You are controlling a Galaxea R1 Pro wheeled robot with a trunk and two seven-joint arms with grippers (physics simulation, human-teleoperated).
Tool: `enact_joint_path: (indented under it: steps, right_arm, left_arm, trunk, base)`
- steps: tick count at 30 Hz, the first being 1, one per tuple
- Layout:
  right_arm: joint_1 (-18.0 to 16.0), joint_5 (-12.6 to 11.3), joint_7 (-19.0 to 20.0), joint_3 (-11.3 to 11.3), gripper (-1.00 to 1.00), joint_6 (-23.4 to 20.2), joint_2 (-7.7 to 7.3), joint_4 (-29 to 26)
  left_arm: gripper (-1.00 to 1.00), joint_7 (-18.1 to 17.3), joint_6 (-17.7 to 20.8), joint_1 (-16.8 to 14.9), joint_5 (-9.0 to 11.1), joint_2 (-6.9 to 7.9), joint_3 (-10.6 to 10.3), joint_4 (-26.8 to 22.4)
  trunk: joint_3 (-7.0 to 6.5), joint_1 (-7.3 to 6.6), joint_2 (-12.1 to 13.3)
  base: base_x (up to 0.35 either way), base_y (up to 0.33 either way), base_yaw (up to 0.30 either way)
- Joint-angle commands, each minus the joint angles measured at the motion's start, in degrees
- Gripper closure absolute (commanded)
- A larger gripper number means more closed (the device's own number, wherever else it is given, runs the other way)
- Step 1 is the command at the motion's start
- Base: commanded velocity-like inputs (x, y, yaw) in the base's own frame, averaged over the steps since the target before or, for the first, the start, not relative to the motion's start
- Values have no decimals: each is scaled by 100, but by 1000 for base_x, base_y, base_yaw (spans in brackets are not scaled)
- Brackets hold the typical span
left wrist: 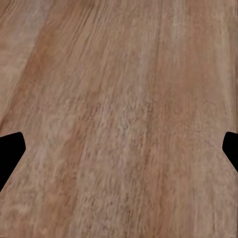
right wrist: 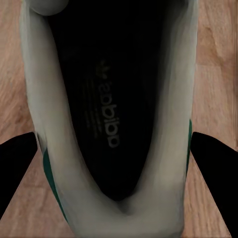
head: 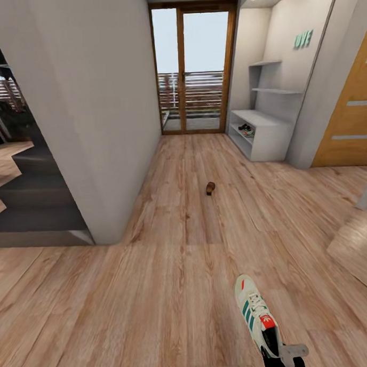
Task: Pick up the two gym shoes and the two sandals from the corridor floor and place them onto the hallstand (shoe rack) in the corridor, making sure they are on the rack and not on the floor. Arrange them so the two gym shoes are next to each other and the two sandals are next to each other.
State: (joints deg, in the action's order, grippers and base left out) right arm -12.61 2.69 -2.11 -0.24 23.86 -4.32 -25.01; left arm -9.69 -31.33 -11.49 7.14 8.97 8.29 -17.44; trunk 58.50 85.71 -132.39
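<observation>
White leather with three teal side stripes and an orange-red tongue patch: that is the gym shoe (head: 257, 319) I have at my right gripper (head: 284, 360), low in the head view. My wrist camera looks straight down into its dark opening, with the printed insole (right wrist: 106, 116) readable. The two black fingers (right wrist: 215, 171) sit outside the shoe's walls, one on either side, so I read the pincer as clamped across the heel end of the shoe (right wrist: 114, 148). The toe points away from me along the corridor floor (head: 171, 269), light brown planks with clear grain.

Further down the corridor a small dark brown sandal (head: 210, 188) lies alone on the planks, well apart from the shoe I hold. Beyond it, against the right wall, stands the light-grey hallstand (head: 267, 134) with stepped wall shelves above; a second gym shoe (head: 247, 130) rests on its upper open shelf.

My left gripper (left wrist: 119, 148) hangs over bare planks, its dark fingertips (left wrist: 10, 148) at opposite edges of the wrist picture, spread wide and holding nothing.

A glazed wooden door (head: 193, 68) closes the far end, and a grey wall (head: 94, 102) stands on my left.
</observation>
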Motion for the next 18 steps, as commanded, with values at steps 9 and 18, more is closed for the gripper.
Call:
enact_joint_path:
  steps: [9,18]
  right_arm:
    - [-4,29,-25,-4,100,17,1,1]
    - [-4,29,-25,-10,100,22,1,-3]
  left_arm:
    - [-100,-59,-5,-3,68,0,12,4]
    - [-100,-59,-7,-1,69,0,8,4]
  trunk:
    - [5,2,-2]
    - [5,2,-2]
  base:
    - [338,0,-180]
    - [338,0,-9]
